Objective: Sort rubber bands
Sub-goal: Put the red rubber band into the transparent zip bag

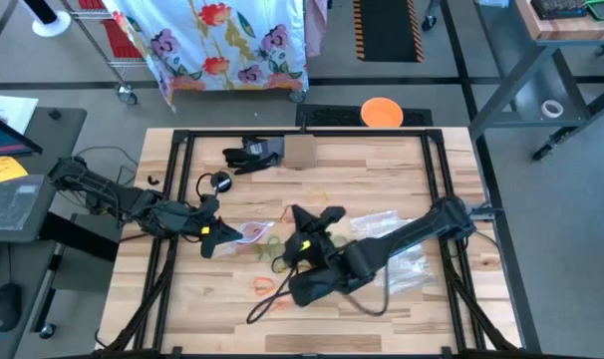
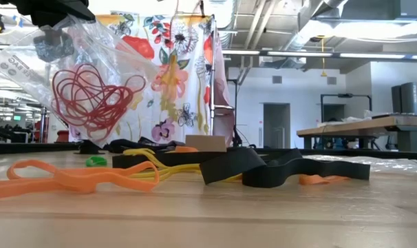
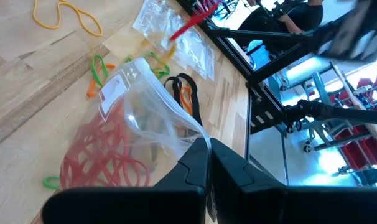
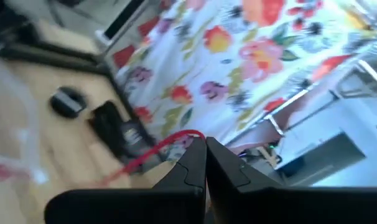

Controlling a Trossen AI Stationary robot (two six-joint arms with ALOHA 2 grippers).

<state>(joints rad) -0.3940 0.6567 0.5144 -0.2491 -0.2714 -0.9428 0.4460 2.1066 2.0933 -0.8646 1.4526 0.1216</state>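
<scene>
A: At table centre-left, left gripper point(image 3: 207, 155) is clamped on the rim of a clear zip bag point(image 3: 145, 118), held off the wood; red rubber bands point(image 2: 91, 93) hang bunched inside it.

B: And the right?

A: Right gripper point(image 4: 206, 155), toward 3 o'clock of the left one, is pinched on a single red band point(image 4: 160, 149), which hangs loose from its tips.

B: Loose stock?

A: Orange bands point(image 2: 71, 178), yellow point(image 2: 164, 165), a green one point(image 2: 95, 161) and wide black ones point(image 2: 277, 169) lie on the table point(image 1: 382, 165) between the arms and toward 6 o'clock.

B: Handling?

A: Judged: featherweight, limp, stretchy, grippy not slippery. They lie flat, so pinch a raised arc of one loop; tangled neighbours may drag along. Bag film is slick and floppy, so hold it at the mouth.
</scene>
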